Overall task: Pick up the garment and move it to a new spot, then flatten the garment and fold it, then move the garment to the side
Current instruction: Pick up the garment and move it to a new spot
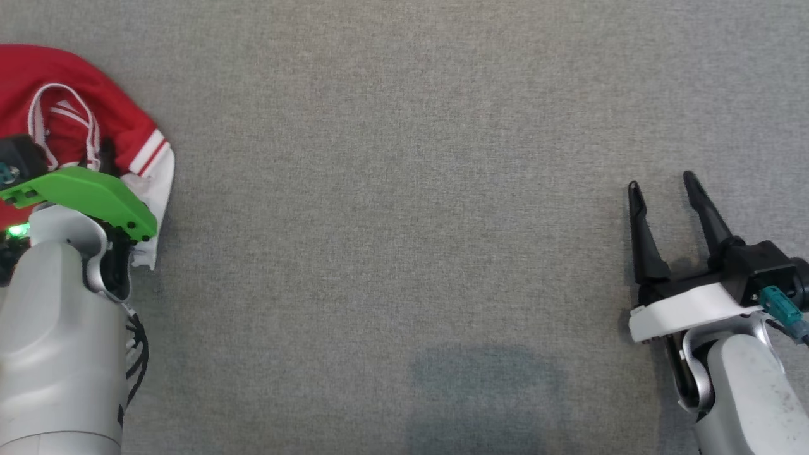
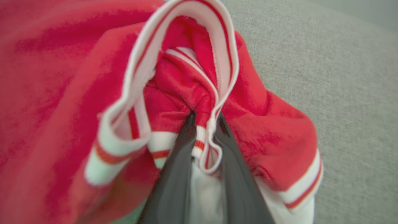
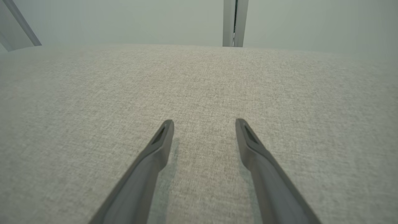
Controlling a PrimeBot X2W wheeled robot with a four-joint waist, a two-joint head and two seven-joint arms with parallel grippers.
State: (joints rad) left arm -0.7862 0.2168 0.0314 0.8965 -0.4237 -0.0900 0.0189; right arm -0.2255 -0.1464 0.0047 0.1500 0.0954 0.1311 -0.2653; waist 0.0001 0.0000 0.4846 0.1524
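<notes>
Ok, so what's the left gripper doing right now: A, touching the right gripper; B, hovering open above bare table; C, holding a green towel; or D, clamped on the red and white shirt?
D: in the left wrist view the left gripper has its jaws closed on a striped fold of the red and white shirt, while the right gripper sits open over the grey surface.

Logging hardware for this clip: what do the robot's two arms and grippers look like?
The pale grey left forearm carries a bright green plastic wrist plate, a lit green light and looped black cables. The matching right forearm has a white wrist plate and a teal plug; the right gripper has two long tapered black fingers.
</notes>
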